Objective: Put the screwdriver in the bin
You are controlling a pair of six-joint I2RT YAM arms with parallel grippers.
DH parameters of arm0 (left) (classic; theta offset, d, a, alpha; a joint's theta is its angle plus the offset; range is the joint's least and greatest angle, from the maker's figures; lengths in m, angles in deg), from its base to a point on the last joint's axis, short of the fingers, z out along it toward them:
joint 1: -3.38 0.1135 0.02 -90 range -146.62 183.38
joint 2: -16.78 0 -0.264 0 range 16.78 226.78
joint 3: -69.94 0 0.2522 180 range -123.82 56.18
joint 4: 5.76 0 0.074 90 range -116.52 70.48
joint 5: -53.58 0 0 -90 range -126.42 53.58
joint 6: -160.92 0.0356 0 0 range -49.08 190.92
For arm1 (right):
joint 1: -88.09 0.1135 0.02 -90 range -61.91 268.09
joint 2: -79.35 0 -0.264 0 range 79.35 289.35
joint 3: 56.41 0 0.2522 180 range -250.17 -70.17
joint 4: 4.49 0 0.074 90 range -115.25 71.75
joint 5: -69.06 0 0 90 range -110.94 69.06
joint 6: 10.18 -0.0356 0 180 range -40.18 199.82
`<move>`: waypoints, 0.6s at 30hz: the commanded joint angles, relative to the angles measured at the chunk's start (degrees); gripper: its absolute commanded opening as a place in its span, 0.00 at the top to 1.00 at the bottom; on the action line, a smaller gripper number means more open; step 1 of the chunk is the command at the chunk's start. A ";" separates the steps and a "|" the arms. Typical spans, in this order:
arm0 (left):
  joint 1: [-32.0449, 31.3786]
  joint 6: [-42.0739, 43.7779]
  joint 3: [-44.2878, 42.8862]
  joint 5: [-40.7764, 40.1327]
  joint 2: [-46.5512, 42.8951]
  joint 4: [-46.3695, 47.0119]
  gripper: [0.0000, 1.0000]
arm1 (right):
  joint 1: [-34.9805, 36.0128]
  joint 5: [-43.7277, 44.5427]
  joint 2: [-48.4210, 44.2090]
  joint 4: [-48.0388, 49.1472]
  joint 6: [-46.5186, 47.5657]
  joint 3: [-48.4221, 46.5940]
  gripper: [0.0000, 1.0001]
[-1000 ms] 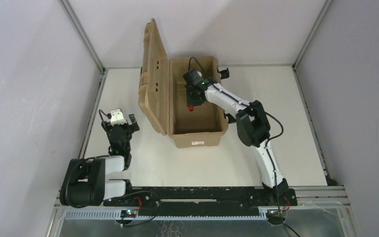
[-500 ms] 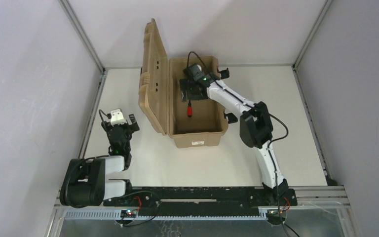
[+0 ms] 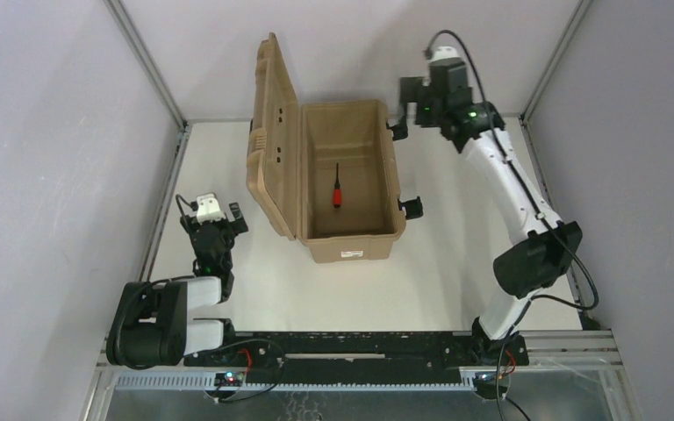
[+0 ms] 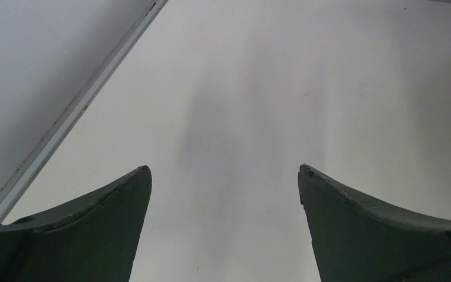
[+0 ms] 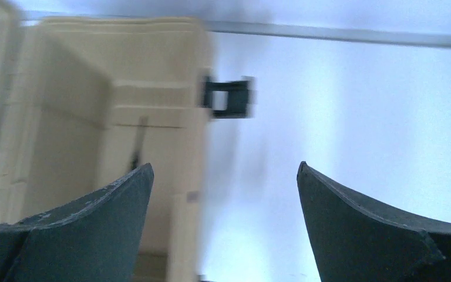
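The screwdriver (image 3: 337, 191), red-handled with a thin black shaft, lies loose on the floor of the tan bin (image 3: 351, 248). The bin's ribbed lid (image 3: 274, 132) stands open on the left. My right gripper (image 3: 414, 98) is open and empty, raised beyond the bin's far right corner. In the blurred right wrist view the bin (image 5: 152, 88) fills the left, with the screwdriver's (image 5: 137, 147) shaft faint inside it, left of my open gripper (image 5: 224, 170). My left gripper (image 3: 219, 215) rests open near the table's left edge, over bare table (image 4: 224, 170).
Black latches (image 3: 412, 208) stick out from the bin's right side, one showing in the right wrist view (image 5: 228, 97). Grey walls with metal rails (image 3: 149, 61) close in the white table (image 3: 456, 263) on three sides.
The right gripper opened and let go of the screwdriver, which dropped to the bin floor. The right arm then rose out of the bin and swung to the far right. The left arm stayed still.
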 commanded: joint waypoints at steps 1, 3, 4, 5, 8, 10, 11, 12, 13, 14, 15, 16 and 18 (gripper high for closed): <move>0.38 0.97 -2.39 1.06 -0.82 3.98 0.00 | -10.29 -0.62 -2.82 1.15 5.10 5.74 0.00; 0.38 0.97 -2.37 1.06 -0.81 3.98 0.00 | -16.25 -3.52 -4.11 2.90 5.21 7.92 0.00; 0.38 0.97 -2.34 1.06 -0.81 3.98 0.00 | -18.33 -5.21 -4.55 3.51 5.43 8.74 0.00; 0.38 0.97 -2.37 1.06 -0.81 3.98 0.00 | -20.37 -6.25 -4.80 3.74 5.57 9.07 0.00; 0.38 0.97 -2.33 1.06 -0.83 3.98 0.00 | -24.40 -5.94 -5.46 3.43 6.48 9.63 0.00; 0.38 0.97 -2.40 1.06 -0.82 3.98 0.00 | -26.52 -5.93 -6.18 3.65 7.14 10.17 0.00; 0.38 0.97 -2.41 1.02 -0.85 3.98 0.00 | -27.12 -5.99 -6.52 3.95 7.33 10.56 0.00; 0.38 0.97 -2.39 1.06 -0.82 3.98 0.00 | -27.51 -6.01 -6.87 4.14 7.74 10.80 0.01; 0.38 0.97 -2.39 1.06 -0.83 3.98 0.00 | -27.82 -5.88 -7.25 4.48 8.02 11.32 0.00; 0.39 0.97 -2.36 1.06 -0.84 3.98 0.00 | -27.99 -5.58 -7.53 4.75 8.07 11.67 0.00; 0.38 0.97 -2.45 1.04 -0.81 3.98 0.00 | -28.12 -5.57 -7.73 4.96 8.07 11.84 0.00; 0.38 0.97 -2.36 1.06 -0.81 3.98 0.00 | -28.14 -5.49 -7.83 4.88 8.08 11.94 0.00; 0.38 0.97 -2.36 1.06 -0.81 3.98 0.00 | -28.14 -5.73 -7.75 4.33 8.08 11.70 0.00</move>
